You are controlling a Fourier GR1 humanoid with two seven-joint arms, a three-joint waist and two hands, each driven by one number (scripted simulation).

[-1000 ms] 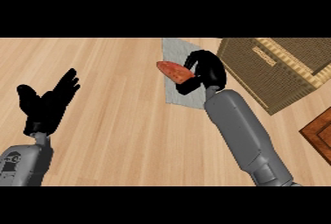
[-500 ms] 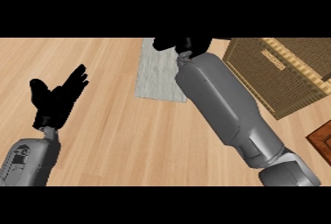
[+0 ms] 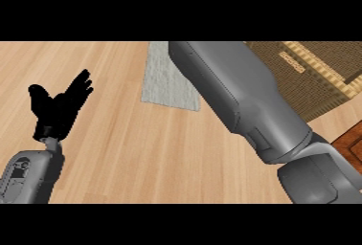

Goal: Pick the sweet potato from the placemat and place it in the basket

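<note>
The grey placemat [image 3: 170, 81] lies on the wooden counter at the upper middle, partly covered by my right forearm [image 3: 244, 100]. The woven basket [image 3: 304, 79] stands at the upper right, beside that forearm. My right forearm runs up out of the top of the head view, so my right hand does not show. The sweet potato is nowhere in view. My left hand [image 3: 60, 107] rests open at the left, fingers up, far from the placemat.
A dark reddish-brown wooden object [image 3: 351, 143] shows at the right edge below the basket. Light wooden counter [image 3: 141, 158] spreads across the left and lower middle.
My right arm rose and stretched forward; the right hand with the sweet potato left the view at the top. The placemat now shows without the sweet potato. My left hand kept its pose.
</note>
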